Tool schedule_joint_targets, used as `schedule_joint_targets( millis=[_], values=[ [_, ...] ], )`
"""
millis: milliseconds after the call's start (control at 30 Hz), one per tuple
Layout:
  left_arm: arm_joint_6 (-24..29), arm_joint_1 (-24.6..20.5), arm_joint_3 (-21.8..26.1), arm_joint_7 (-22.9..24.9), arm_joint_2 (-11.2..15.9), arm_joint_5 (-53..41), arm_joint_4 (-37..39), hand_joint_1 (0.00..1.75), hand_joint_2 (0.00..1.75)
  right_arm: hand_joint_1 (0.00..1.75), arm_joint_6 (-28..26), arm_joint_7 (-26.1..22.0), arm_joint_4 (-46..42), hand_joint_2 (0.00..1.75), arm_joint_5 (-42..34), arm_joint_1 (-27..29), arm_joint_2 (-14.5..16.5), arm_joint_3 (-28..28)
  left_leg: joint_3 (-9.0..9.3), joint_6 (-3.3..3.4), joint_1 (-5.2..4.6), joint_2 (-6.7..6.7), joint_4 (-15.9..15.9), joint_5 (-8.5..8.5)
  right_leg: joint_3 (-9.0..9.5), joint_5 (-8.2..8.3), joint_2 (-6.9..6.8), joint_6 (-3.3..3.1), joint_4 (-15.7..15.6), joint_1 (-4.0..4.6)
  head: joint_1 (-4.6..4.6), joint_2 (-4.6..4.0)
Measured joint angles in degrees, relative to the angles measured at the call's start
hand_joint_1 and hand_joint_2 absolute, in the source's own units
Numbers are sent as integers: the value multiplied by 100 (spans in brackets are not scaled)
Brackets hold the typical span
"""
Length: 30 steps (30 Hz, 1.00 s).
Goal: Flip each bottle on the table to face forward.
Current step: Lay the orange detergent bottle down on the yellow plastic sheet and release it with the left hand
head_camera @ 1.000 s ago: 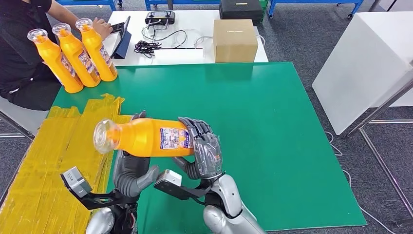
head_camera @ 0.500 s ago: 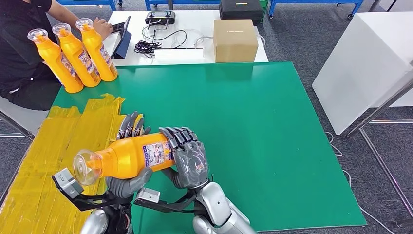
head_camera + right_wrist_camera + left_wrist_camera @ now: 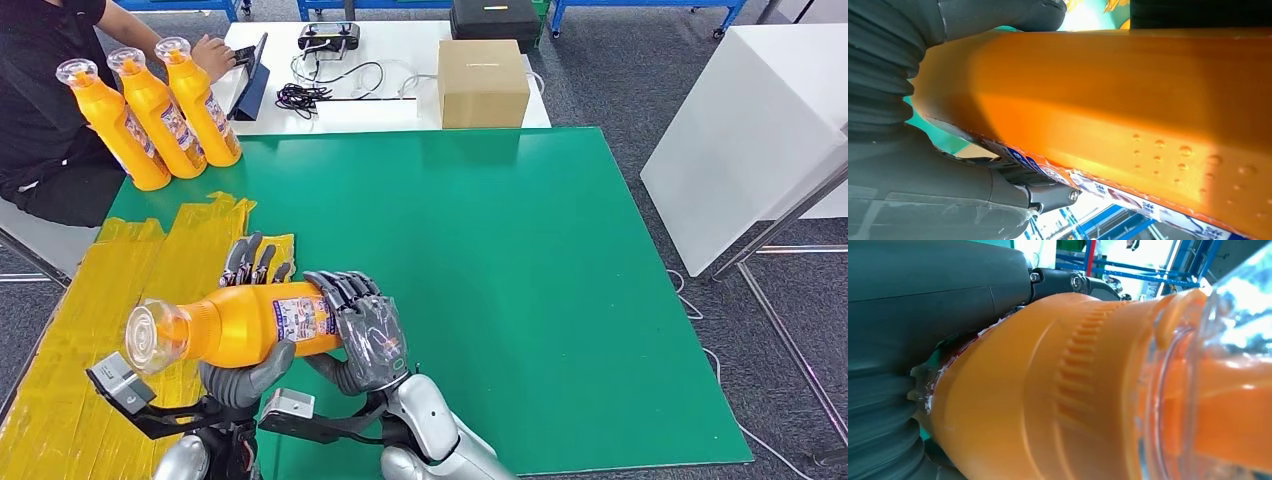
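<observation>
Both hands are holding one orange bottle (image 3: 245,325) on its side above the near left part of the green table (image 3: 520,280), over the edge of the yellow taped patch (image 3: 120,300). The left hand (image 3: 245,345) is cradling it from beneath, its fingers (image 3: 250,262) sticking up behind the body and its thumb coming up over the near side. The right hand (image 3: 365,335) is wrapping its fingers (image 3: 340,290) over the label end. The clear cap (image 3: 150,335) is pointing left. Three more orange bottles (image 3: 150,110) are standing upright in a row at the far left corner, beside a seated person (image 3: 50,100).
</observation>
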Motion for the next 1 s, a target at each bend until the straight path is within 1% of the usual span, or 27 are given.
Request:
schedule_joint_targets(
  millis=[67,100,400,600,633,667,733,767,800,867,1000],
  values=[
    [17,19,22,-6,0,-8,-12,170,175,175,15,-1,11,175,-16,-7,1,21,-1,0,0,0,0,0,-1,0,0,0,0,0,1,0],
    [40,24,32,-17,0,-16,-16,175,175,175,28,-1,14,175,-28,-12,2,31,-1,0,0,0,0,0,-1,0,0,0,0,0,1,0],
    [300,107,73,-180,-2,-158,-82,175,175,175,367,28,-141,175,-234,-15,-31,82,-1,0,0,1,0,0,-3,0,1,0,0,0,1,0],
    [376,113,74,-259,-2,-188,-89,175,175,175,453,13,-179,175,-398,10,-33,104,-1,0,0,1,0,0,-3,0,1,0,0,0,1,0],
    [387,115,73,-267,-2,-189,-89,175,175,162,455,5,-179,175,-435,14,-33,104,-1,0,0,1,0,0,-4,0,1,0,0,0,1,0],
    [395,119,73,-271,-2,-189,-90,175,175,123,457,-6,-181,175,-471,18,-34,103,-1,0,0,1,0,0,-4,0,1,0,0,0,1,0],
    [413,130,73,-287,-2,-190,-101,175,175,36,474,-38,-195,175,-544,33,-41,102,-1,0,0,1,0,0,-3,0,1,0,0,0,1,0],
    [429,134,73,-301,-2,-193,-111,175,175,5,495,-54,-209,131,-590,48,-49,101,-1,0,0,1,0,0,-3,0,1,0,0,0,1,0],
    [453,136,75,-323,-2,-195,-126,175,175,0,520,-65,-224,87,-642,70,-62,98,-1,0,0,1,0,0,-3,0,1,0,0,0,1,0],
    [508,142,89,-368,-2,-205,-167,175,175,0,565,-70,-273,0,-774,137,-105,67,-1,0,0,1,0,0,-3,0,0,0,0,0,1,0],
    [660,207,135,-450,-15,-365,-293,175,175,0,539,-100,-574,0,-995,412,-262,-153,-4,0,-1,-2,0,0,-3,0,-1,0,-1,-1,2,0]
  ],
)
